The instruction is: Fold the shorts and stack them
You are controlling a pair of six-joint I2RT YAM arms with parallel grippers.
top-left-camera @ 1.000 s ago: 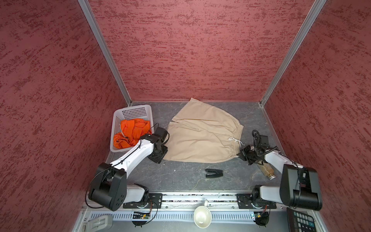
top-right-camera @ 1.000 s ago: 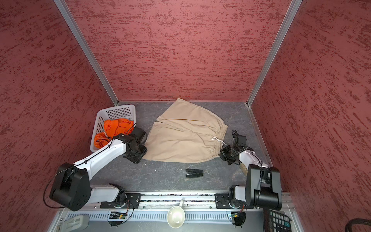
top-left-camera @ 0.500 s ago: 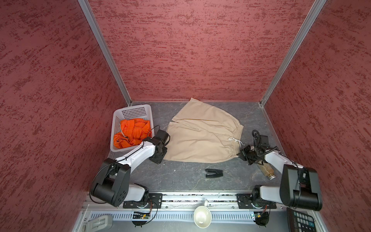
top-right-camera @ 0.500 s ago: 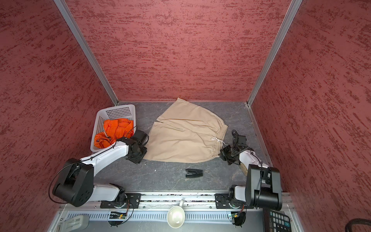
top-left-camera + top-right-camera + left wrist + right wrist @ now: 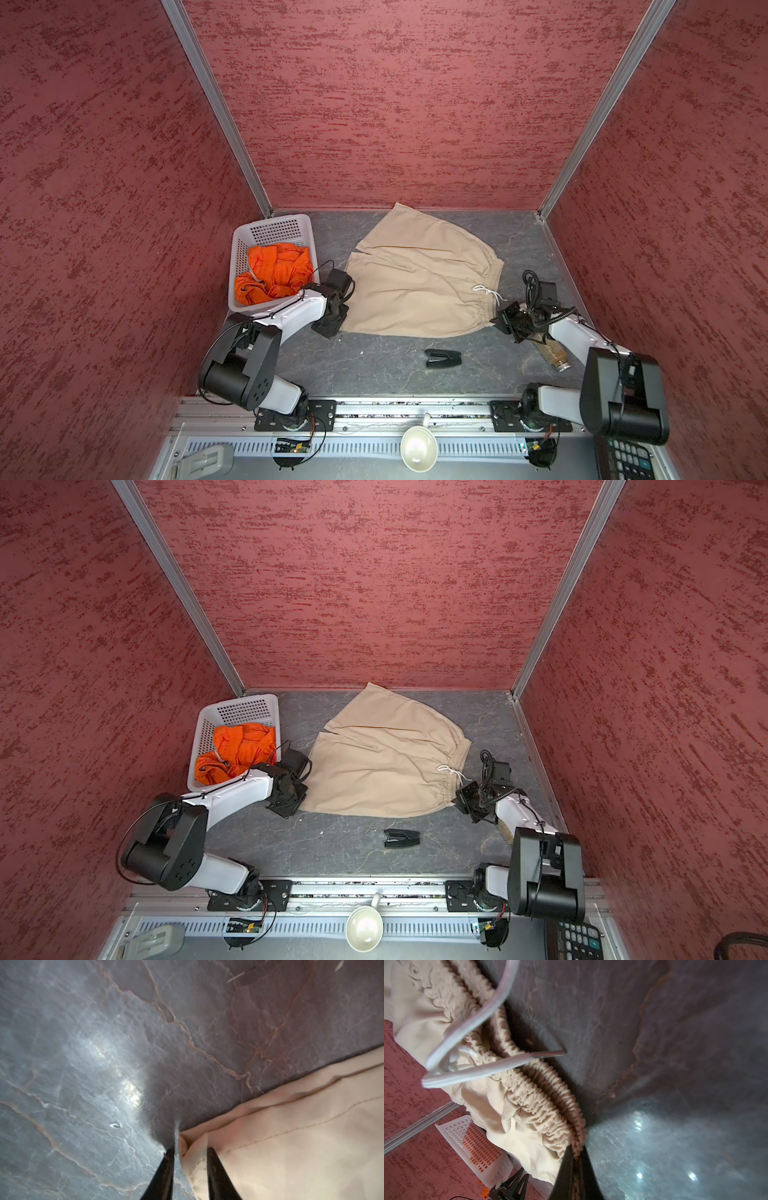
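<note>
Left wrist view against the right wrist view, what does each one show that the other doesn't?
Only the left wrist view: the hem corner of the beige shorts between the parted jaws of the left gripper. Only the right wrist view: the gathered waistband pinched in the right gripper, the white drawstring and the white basket. Both: beige cloth on the grey table.

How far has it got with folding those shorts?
Done: the beige shorts lie spread flat on the table. In hand: the right claw is shut on their waistband corner, and the left claw straddles a hem corner, not yet clamped. Left: no fold is made, the orange shorts lie crumpled in the basket, and nothing is stacked.
</note>
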